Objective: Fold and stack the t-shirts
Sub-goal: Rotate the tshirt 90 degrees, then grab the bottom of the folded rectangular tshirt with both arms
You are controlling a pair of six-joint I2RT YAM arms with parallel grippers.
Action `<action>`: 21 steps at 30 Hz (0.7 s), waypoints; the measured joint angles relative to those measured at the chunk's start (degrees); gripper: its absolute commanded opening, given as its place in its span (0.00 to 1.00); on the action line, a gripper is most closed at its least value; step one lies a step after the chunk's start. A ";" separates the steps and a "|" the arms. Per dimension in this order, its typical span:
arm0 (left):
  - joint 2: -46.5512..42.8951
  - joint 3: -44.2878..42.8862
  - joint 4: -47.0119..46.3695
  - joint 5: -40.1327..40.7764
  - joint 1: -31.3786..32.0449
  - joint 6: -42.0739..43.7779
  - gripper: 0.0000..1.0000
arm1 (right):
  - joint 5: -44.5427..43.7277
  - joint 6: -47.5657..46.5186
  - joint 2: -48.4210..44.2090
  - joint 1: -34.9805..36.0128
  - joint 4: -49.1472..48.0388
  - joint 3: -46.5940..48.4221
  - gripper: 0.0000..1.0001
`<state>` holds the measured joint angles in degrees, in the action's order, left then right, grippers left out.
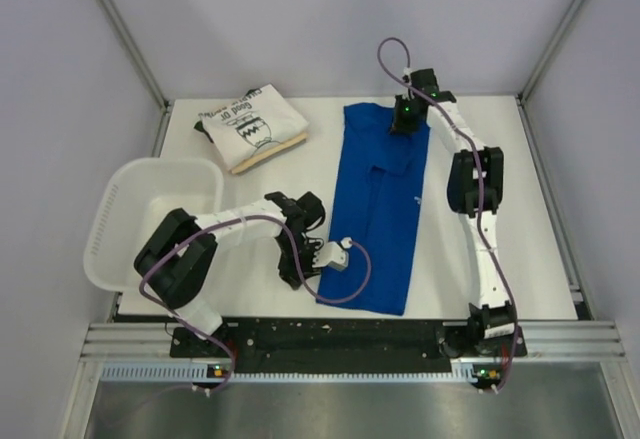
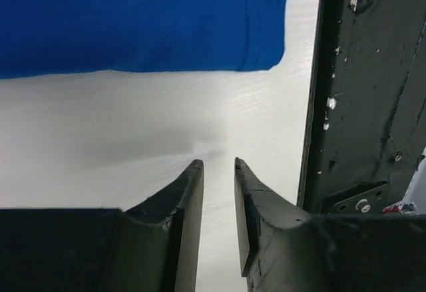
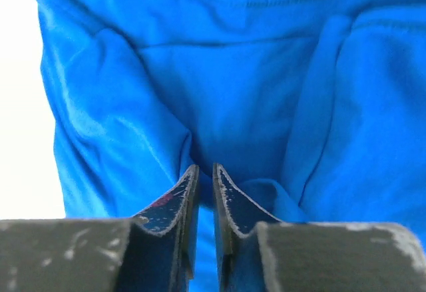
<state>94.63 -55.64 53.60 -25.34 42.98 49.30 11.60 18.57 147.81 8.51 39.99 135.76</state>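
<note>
The royal blue t-shirt (image 1: 380, 209) lies in a long narrow strip down the middle of the table. My right gripper (image 1: 403, 124) is at its far end, its jaws nearly closed with bunched blue cloth (image 3: 233, 86) just below the empty fingertips (image 3: 205, 169). My left gripper (image 1: 308, 275) is low over bare table, left of the shirt's near hem (image 2: 133, 19), slightly open and empty (image 2: 218, 164). The white t-shirt (image 1: 250, 129) with a black drawing lies folded at the back left.
A white slotted basket (image 1: 120, 209) stands at the left edge beside the left arm. The black base rail (image 2: 373, 106) runs along the near edge, close to the left gripper. Metal frame posts rise at the back corners.
</note>
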 measured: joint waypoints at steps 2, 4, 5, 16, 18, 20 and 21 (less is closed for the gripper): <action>-0.72 -0.85 0.76 -1.16 -0.37 0.59 0.42 | 3.39 -0.44 -1.70 1.57 -0.74 -1.73 0.39; -2.08 -1.42 2.01 -1.53 -0.76 1.53 0.64 | 5.16 -1.09 -5.44 0.92 -1.20 -5.99 0.50; -2.93 -2.25 3.54 -1.84 -0.96 1.97 0.77 | 6.19 -1.53 -8.17 -0.26 -1.07 -8.50 0.53; -4.52 -9.75 4.13 -8.20 4.11 5.38 0.93 | 14.60 -20.81 -73.94 -4.63 -14.93 -57.46 0.95; -4.55 -8.76 2.38 -8.31 6.78 5.92 0.91 | 20.24 -28.87 -88.13 1.20 -17.84 -70.25 0.95; -4.55 -6.38 -0.33 -8.26 9.35 6.23 0.86 | 25.00 -37.44 -98.55 2.89 -16.55 -81.07 0.88; -4.55 -5.38 -1.16 -8.26 10.14 6.25 0.85 | 26.01 -40.94 -101.02 3.30 -14.88 -84.43 0.85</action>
<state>90.08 -61.01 52.45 -33.61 53.12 55.55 37.60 -22.37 46.78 11.81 25.10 51.33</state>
